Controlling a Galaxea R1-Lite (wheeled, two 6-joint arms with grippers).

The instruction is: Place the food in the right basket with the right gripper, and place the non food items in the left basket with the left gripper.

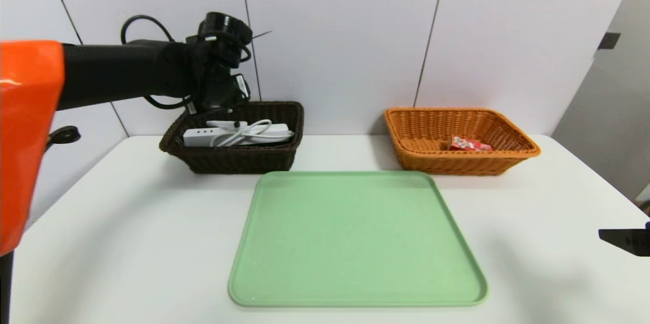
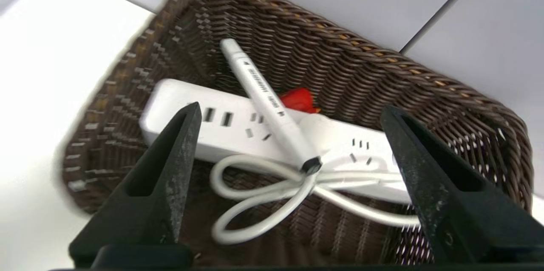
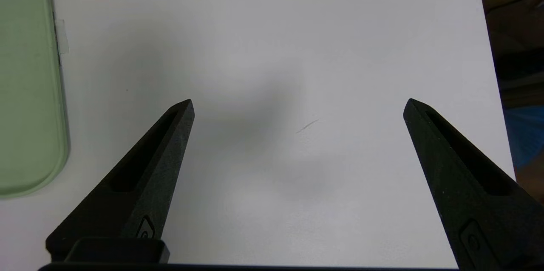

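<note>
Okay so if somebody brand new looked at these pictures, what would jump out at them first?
Probably the bright orange part of the robot's left arm, at the head view's left edge, its open left claw over the dark basket. Next, the pale green tray, bare in the middle of the white table. Behind it to the right, the orange wicker basket holds a red pouch.

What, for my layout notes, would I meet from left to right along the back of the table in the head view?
Dark brown basket with the power strip inside → orange basket with the red pouch inside.
</note>
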